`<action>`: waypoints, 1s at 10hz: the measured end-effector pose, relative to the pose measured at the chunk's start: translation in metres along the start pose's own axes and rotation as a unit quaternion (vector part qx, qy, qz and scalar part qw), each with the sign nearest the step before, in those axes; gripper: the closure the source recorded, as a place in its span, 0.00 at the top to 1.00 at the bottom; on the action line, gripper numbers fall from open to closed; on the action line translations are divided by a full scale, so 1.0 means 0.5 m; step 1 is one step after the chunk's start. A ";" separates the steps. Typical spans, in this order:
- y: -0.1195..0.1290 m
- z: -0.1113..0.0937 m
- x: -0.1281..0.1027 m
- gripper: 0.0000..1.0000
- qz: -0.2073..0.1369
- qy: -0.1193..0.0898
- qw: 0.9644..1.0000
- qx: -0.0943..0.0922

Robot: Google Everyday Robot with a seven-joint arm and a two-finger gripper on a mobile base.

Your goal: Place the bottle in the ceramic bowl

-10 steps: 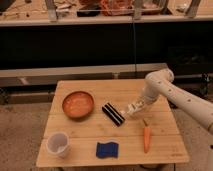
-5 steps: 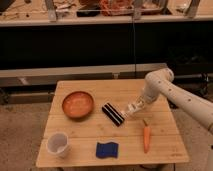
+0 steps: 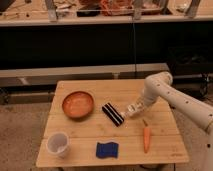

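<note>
The ceramic bowl (image 3: pixel 78 104) is round, orange-brown and empty, on the left half of the wooden table (image 3: pixel 95 132). My gripper (image 3: pixel 130 110) hangs low over the table's middle, just right of a black bar with white stripes (image 3: pixel 113 114). A small whitish thing (image 3: pixel 125 114) shows at the gripper's tip, close to the table top. It looks like the gripper's own fingertips. The gripper is about a bowl's width to the right of the bowl.
A carrot (image 3: pixel 146 138) lies near the front right. A blue sponge (image 3: pixel 107 149) lies at the front middle. A white translucent cup (image 3: pixel 58 144) stands at the front left. A dark shelf unit (image 3: pixel 100 45) runs behind the table.
The gripper has opened in place beside the black bar. Nothing else on the table has moved.
</note>
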 end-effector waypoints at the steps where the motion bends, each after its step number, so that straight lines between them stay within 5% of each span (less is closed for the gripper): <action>1: -0.010 -0.013 -0.010 0.79 -0.003 0.000 1.000 0.003; 3: -0.027 -0.035 -0.032 0.65 -0.003 -0.001 1.000 0.003; 6: -0.020 -0.013 -0.019 0.49 -0.006 -0.004 1.000 0.000; 7: -0.019 -0.006 -0.015 0.50 -0.006 -0.009 1.000 -0.001; 10: -0.016 0.014 -0.018 0.76 -0.008 -0.023 1.000 -0.010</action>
